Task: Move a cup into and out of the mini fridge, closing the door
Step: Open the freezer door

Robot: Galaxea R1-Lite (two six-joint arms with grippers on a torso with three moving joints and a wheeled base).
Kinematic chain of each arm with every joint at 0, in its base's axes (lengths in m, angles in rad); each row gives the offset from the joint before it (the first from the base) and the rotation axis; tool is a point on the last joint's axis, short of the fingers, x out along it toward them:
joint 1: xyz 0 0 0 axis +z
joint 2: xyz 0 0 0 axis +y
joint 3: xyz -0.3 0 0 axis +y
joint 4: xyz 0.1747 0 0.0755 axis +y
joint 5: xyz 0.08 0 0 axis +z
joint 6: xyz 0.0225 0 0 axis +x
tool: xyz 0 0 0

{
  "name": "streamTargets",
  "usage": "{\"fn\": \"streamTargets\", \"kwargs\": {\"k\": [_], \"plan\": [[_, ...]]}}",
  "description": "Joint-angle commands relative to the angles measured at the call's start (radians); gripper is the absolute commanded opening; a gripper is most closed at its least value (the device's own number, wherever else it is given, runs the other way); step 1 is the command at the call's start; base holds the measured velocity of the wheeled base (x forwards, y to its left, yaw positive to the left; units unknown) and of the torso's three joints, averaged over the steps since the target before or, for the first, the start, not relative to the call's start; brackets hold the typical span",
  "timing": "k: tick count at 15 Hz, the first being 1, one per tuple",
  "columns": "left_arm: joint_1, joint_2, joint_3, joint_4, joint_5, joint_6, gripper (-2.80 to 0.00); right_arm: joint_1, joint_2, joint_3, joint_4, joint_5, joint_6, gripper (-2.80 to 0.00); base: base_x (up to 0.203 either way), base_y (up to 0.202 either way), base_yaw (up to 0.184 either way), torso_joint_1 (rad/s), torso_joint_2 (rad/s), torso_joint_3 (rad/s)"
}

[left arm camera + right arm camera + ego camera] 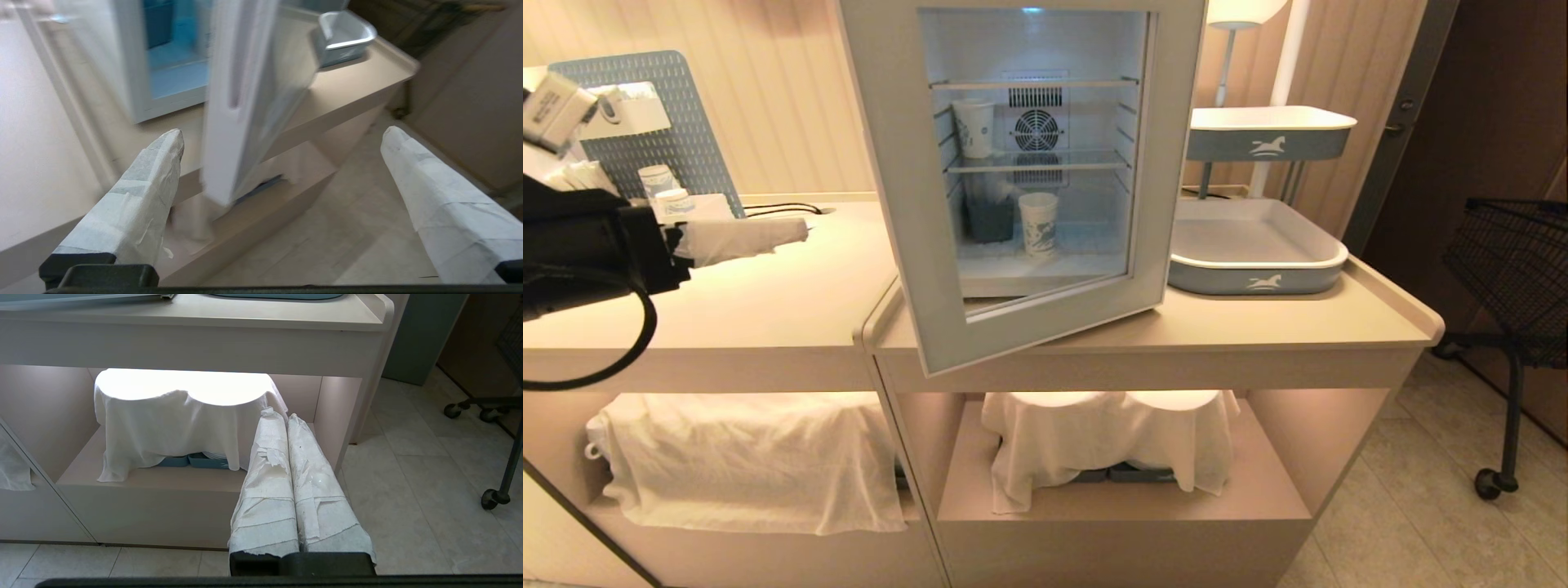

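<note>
Door (1176,163) frame grey-blue; cup (1038,224) white w/ blue print.

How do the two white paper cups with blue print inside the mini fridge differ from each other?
The upper white paper cup with blue print stands on the wire shelf at the left, while the lower white paper cup with blue print stands on the floor of the white mini fridge, nearer the middle. The lower cup has a dark box to its left; the upper cup stands alone on its shelf. Both are upright and seen through the glass of the half-open grey-blue framed door.
</note>
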Motion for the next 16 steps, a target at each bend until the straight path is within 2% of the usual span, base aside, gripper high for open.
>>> {"fn": "streamTargets", "kwargs": {"k": [1, 2, 4, 6, 9, 12, 15, 16], "plan": [[0.069, -0.006, -0.001, 0.069, 0.003, 0.114, 0.00, 0.000, 0.000, 0.000, -0.001, 0.001, -0.001, -2.80, 0.000, 0.000, 0.000, 0.000, 0.00, 0.000], [0.084, 0.012, -0.005, 0.086, 0.009, 0.186, 0.00, 0.000, 0.000, 0.000, -0.001, 0.001, -0.001, -2.80, 0.000, 0.000, 0.000, 0.000, 0.00, 0.000], [0.092, 0.068, -0.034, 0.093, 0.061, 0.277, 0.00, 0.000, 0.000, 0.000, -0.001, 0.001, -0.001, -2.80, 0.000, 0.000, 0.000, 0.000, 0.00, 0.000], [0.086, 0.152, -0.105, 0.096, 0.150, 0.321, 0.00, 0.000, 0.000, 0.000, -0.001, 0.001, -0.001, -2.80, 0.000, 0.000, 0.000, 0.000, 0.00, 0.000], [0.046, 0.294, -0.286, 0.097, 0.273, 0.331, 0.00, 0.000, 0.000, 0.000, -0.001, 0.001, -0.001, -2.80, 0.000, 0.000, 0.000, 0.000, 0.00, 0.000], [-0.050, 0.447, -0.475, 0.101, 0.509, 0.311, 0.00, 0.000, 0.000, 0.000, -0.001, 0.001, -0.001, -2.80, 0.000, 0.000, 0.000, 0.000, 0.00, 0.000], [-0.127, 0.546, -0.576, 0.120, 0.593, 0.246, 0.00, 0.000, 0.000, 0.000, -0.001, 0.001, -0.001, -2.80, 0.000, 0.000, 0.000, 0.000, 0.00, 0.000], [-0.151, 0.576, -0.609, 0.124, 0.641, 0.235, 0.00, 0.000, 0.000, 0.000, -0.001, 0.001, -0.001, -2.80, 0.000, 0.000, 0.000, 0.000, 0.00, 0.000]]}}
